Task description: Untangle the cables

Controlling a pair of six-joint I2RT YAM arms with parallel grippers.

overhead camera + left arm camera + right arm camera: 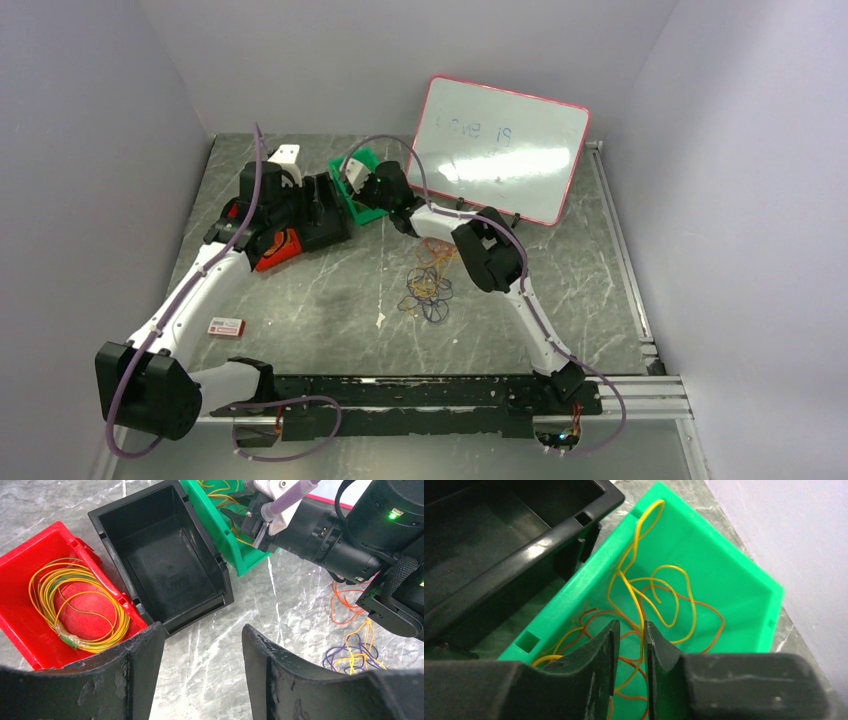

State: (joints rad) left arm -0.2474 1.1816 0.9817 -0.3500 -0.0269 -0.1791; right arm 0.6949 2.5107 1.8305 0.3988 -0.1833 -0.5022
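Right jaws stand slightly parted around thin yellow cables (694,612) in the green plastic bin (734,580). Left jaws gape wide, empty.

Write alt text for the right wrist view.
The right end effector, dark fingers slightly apart, hangs over a green plastic bin holding thin yellow and orange cables, one yellow strand running between the fingers. A black plastic bin sits beside it.

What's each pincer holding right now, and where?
Left pincer: open, empty. Right pincer: jaws slightly apart around a yellow cable in the green bin; grip unclear.
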